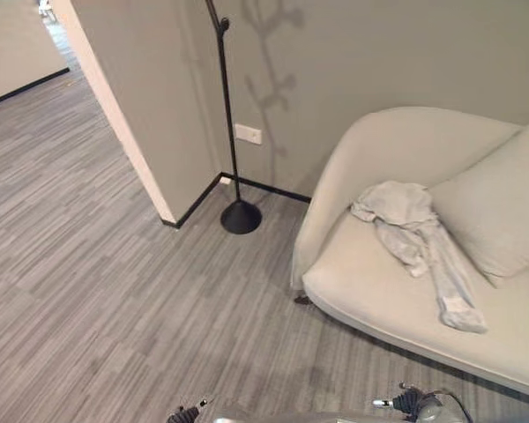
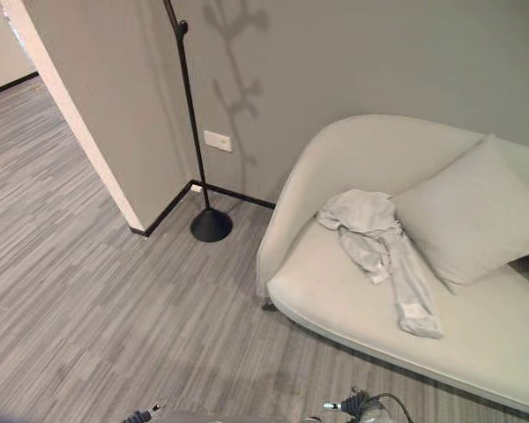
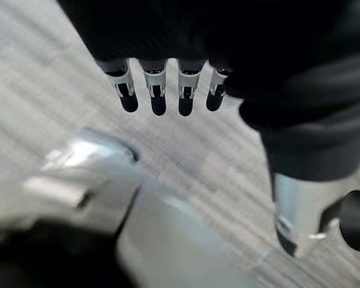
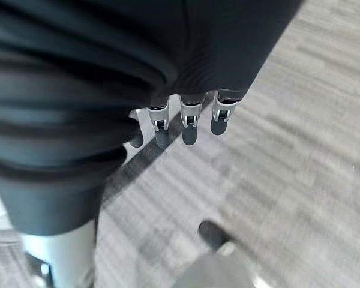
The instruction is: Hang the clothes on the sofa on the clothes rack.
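- Sofa (image 1: 397,291): cream, curved back, sits against grey wall (image 1: 379,62); taken as the landmark here.
- Clothes (image 1: 420,240): one light grey garment, crumpled on sofa seat near the back, a sleeve or leg trailing toward seat's front edge. Lies loose, nothing gripping it.
- Cushion (image 1: 494,207): pale, leaning on sofa back, just beside the garment, touching or overlapping its edge.
- Clothes rack (image 1: 230,132): thin black pole w/ round black base, on floor off sofa's curved end, close to the wall corner. Top is cut off; one short peg visible high on pole. Nothing hanging on the visible part.
- White outlet plate (image 1: 248,134) on wall, btwn rack pole & sofa.
- Floor (image 1: 97,291): grey striped planks, spreading in front of sofa and into a corridor beyond the corner.
- Left hand (image 3: 158,90): fingers straight, side by side, pointing at floor, thumb apart; holds nothing. Well apart from sofa.
- Right hand (image 4: 189,123): same, fingers relaxed & straight over floor, empty.
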Robot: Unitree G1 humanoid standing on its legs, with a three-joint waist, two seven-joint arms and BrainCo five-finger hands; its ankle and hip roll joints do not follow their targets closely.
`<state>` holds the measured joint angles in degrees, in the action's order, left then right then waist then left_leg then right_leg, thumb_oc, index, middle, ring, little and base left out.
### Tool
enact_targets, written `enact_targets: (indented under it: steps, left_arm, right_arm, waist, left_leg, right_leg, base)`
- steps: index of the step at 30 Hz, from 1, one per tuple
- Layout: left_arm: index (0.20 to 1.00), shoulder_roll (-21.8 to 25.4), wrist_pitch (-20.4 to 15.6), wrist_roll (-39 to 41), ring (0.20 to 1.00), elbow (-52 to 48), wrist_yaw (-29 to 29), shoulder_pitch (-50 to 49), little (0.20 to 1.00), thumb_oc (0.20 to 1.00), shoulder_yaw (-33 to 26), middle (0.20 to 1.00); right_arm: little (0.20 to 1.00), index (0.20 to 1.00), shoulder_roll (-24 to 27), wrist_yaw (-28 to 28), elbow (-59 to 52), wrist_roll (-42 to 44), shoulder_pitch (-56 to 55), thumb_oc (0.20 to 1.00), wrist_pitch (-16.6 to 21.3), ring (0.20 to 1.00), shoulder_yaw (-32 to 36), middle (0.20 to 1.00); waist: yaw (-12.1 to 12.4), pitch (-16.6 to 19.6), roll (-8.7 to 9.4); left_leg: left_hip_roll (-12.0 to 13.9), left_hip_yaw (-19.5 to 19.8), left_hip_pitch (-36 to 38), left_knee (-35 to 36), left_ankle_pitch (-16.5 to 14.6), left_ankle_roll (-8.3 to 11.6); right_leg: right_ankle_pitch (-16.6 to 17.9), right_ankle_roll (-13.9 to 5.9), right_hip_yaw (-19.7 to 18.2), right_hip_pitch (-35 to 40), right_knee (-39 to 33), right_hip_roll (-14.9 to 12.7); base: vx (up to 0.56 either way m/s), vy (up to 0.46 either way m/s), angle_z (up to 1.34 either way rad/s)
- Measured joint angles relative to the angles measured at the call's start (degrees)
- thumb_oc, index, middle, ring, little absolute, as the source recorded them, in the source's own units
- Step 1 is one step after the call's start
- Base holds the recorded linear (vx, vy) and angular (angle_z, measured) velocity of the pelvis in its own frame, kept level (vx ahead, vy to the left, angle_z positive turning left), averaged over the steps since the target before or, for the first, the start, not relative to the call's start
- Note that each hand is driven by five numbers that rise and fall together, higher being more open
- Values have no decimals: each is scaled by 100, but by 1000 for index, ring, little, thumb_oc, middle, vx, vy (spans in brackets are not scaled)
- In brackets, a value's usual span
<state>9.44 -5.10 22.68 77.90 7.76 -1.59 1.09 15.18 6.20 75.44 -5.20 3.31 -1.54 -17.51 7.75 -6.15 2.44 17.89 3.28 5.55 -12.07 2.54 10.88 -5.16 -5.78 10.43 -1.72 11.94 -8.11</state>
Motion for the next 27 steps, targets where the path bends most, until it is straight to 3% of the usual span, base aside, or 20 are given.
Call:
enact_targets:
  steps: [1, 2, 3, 4, 5, 6, 7, 8, 9, 11, 13, 14, 15, 16, 17, 19, 23, 25, 26, 27]
  left_arm:
    - [1000, 69, 21, 114, 1000, 50, 3, -5, 1000, 1000, 1, 1000]
    - [1000, 99, 28, 114, 1000, 49, 5, -10, 1000, 1000, 8, 1000]
    - [1000, 108, 48, 114, 1000, 49, 8, -34, 1000, 1000, -31, 1000]
    - [1000, 89, 60, 117, 1000, 64, 8, -22, 1000, 1000, -77, 1000]
    - [1000, 82, 60, 114, 1000, 49, 11, -13, 1000, 1000, -92, 1000]
    - [1000, 159, 55, 84, 1000, 16, -44, -25, 1000, 1000, 175, 1000]
    - [1000, 191, 66, 45, 1000, -16, -79, -4, 1000, 1000, 300, 1000]
    - [1000, 159, 65, -62, 1000, -24, -101, -13, 1000, 1000, 328, 1000]
    - [1000, 137, 80, -140, 1000, -21, -115, -34, 1000, 1000, 340, 1000]
    - [1000, 91, 75, -141, 1000, -51, -117, -33, 1000, 1000, 347, 1000]
    - [1000, 35, 78, -141, 1000, -54, -136, -34, 1000, 1000, 346, 1000]
    - [1000, -10, 78, -140, 1000, -80, -141, -48, 1000, 1000, 352, 1000]
    - [1000, -106, 78, -139, 1000, -80, -172, -72, 1000, 1000, 346, 1000]
    - [1000, -123, 88, -150, 1000, -60, -212, -32, 1000, 1000, 336, 1000]
    - [1000, -134, 145, -289, 1000, -62, -307, -65, 1000, 1000, 345, 1000]
    - [1000, 39, 139, -371, 1000, -57, -341, -55, 1000, 1000, 295, 1000]
    - [1000, 226, 162, -377, 1000, -337, -282, -2, 1000, 1000, 358, 1000]
    - [1000, 161, 154, -414, 1000, -479, -281, 9, 1000, 1000, 362, 1000]
    - [1000, 157, 118, -416, 1000, -514, -217, 49, 1000, 1000, 353, 1000]
    - [1000, 154, 116, -428, 1000, -550, -172, -21, 1000, 1000, 357, 1000]
  right_arm:
    - [1000, 1000, -9, 47, -30, 72, -195, 1000, -2, 1000, -4, 1000]
    - [1000, 1000, -16, 65, -38, 90, -254, 1000, -2, 1000, -5, 1000]
    - [1000, 1000, -13, 87, -53, 91, -329, 1000, -27, 1000, -6, 1000]
    - [1000, 1000, 28, 113, -83, 92, -380, 1000, -25, 1000, -8, 1000]
    - [1000, 1000, 83, 127, -78, 88, -486, 1000, -40, 1000, 0, 1000]
    - [1000, 1000, 180, 187, 36, 85, -504, 1000, -45, 1000, -9, 1000]
    - [1000, 1000, 293, 222, 58, 87, -497, 1000, -48, 1000, 16, 1000]
    - [1000, 1000, 383, 252, 63, 89, -491, 1000, -47, 1000, 15, 1000]
    - [1000, 1000, 444, 300, 56, 96, -501, 1000, -43, 1000, 19, 1000]
    - [1000, 1000, 409, 346, 46, 177, -488, 1000, -26, 1000, 16, 1000]
    - [1000, 1000, 234, 452, 40, 190, -417, 1000, 6, 1000, 12, 1000]
    - [1000, 1000, 190, 496, 24, 190, -410, 1000, 5, 1000, 12, 1000]
    - [1000, 1000, 174, 517, 25, 189, -394, 1000, 8, 1000, 13, 1000]
    - [1000, 1000, 177, 539, 46, 196, -296, 1000, 1, 1000, 49, 1000]
    - [1000, 1000, 221, 265, 172, 317, -29, 1000, -59, 1000, 135, 1000]
    - [1000, 1000, 391, 440, -16, 426, 23, 1000, 12, 1000, 267, 1000]
    - [1000, 1000, -236, 550, -1086, 397, -186, 1000, 60, 1000, -5, 1000]
    - [1000, 1000, -245, 559, -1589, 370, -176, 1000, 80, 1000, 5, 1000]
    - [1000, 1000, -224, 605, -1839, 308, -189, 1000, 72, 1000, 21, 1000]
    - [1000, 1000, -149, 622, -2062, 263, -235, 1000, -1, 1000, 33, 1000]
  waist:
    - [15, 57, 91]
    - [24, 52, 90]
    - [14, 78, 163]
    - [-37, 71, 177]
    - [-102, 69, 171]
    - [-96, 61, 343]
    - [-97, 37, 256]
    - [-109, -2, 127]
    - [-123, 4, -24]
    - [-167, 2, -110]
    - [-209, 30, -173]
    - [-219, 47, -240]
    - [-214, 95, -437]
    - [-249, 118, -397]
    - [-304, 110, -463]
    - [-322, 117, -330]
    - [-273, 40, -82]
    - [-274, -134, -256]
    - [-344, -278, -389]
    - [-349, -269, -390]
  left_leg:
    - [159, 48, -169, -43, 617, -39]
    - [290, -100, -266, -42, 893, -119]
    - [402, -334, -374, -77, 1080, -179]
    - [516, -541, -502, -51, 1307, -392]
    - [514, -735, -564, -93, 1275, -369]
    - [-278, -716, -781, -296, 359, -370]
    - [-1012, -735, -863, -184, -17, -429]
    - [-1405, -784, -852, 13, -148, -535]
    - [-1677, -964, -844, 151, -247, -707]
    - [-2170, -963, -845, 292, -350, -824]
    - [-2478, -739, -784, 469, -420, -987]
    - [-2494, -523, -682, 627, -430, -1003]
    - [-2346, -316, -531, 880, -429, -1033]
    - [-2298, -357, -445, 1073, -379, -1403]
    - [-2303, -350, -409, 1079, -422, -1397]
    - [-2303, -346, -309, 1163, -402, -1375]
    - [-2230, -504, -136, 1313, -277, -1558]
    - [-2096, -639, -77, 1311, -259, -1593]
    - [-2102, -656, 65, 1313, -412, -1806]
    - [-2143, -681, 164, 1342, -494, -1842]
  right_leg:
    - [-113, 266, 111, 10, -90, 223]
    - [-78, 382, 125, 32, -179, 368]
    - [-43, 524, 189, 73, -278, 464]
    - [-15, 687, 274, 57, -306, 519]
    - [-33, 731, 316, 66, -349, 586]
    - [169, 814, 228, 85, -697, 475]
    - [326, 757, 213, 154, -984, 374]
    - [421, 693, 295, 229, -1143, 387]
    - [502, 748, 325, 284, -1290, 469]
    - [555, 738, 350, 343, -1412, 477]
    - [557, 734, 335, 309, -1418, 613]
    - [561, 728, 311, 298, -1415, 716]
    - [591, 694, 309, 314, -1392, 946]
    - [604, 699, 300, 314, -1354, 1002]
    - [605, 679, 283, 347, -1309, 1005]
    - [517, 718, 319, 343, -1162, 976]
    - [220, 583, 288, -286, 142, 912]
    - [246, 140, 308, -708, 1083, 844]
    - [89, -269, 375, -1042, 2084, 471]
    - [64, -321, 286, -1055, 2337, 21]
  base:
    - [-22, -487, 13]
    - [-28, -339, 10]
    - [-39, -417, 10]
    - [-28, -329, 26]
    - [-39, -429, 27]
    - [-26, -228, 14]
    - [-11, -149, -8]
    - [4, -66, -15]
    - [3, -47, -13]
    - [-4, -23, -5]
    - [17, -20, -9]
    - [90, -14, -15]
    - [247, -56, -17]
    - [247, -56, -18]
    - [225, -18, -13]
    - [46, 65, 3]
    - [-24, 79, -17]
    - [47, 19, -28]
    - [183, -22, -22]
    - [241, -104, -20]
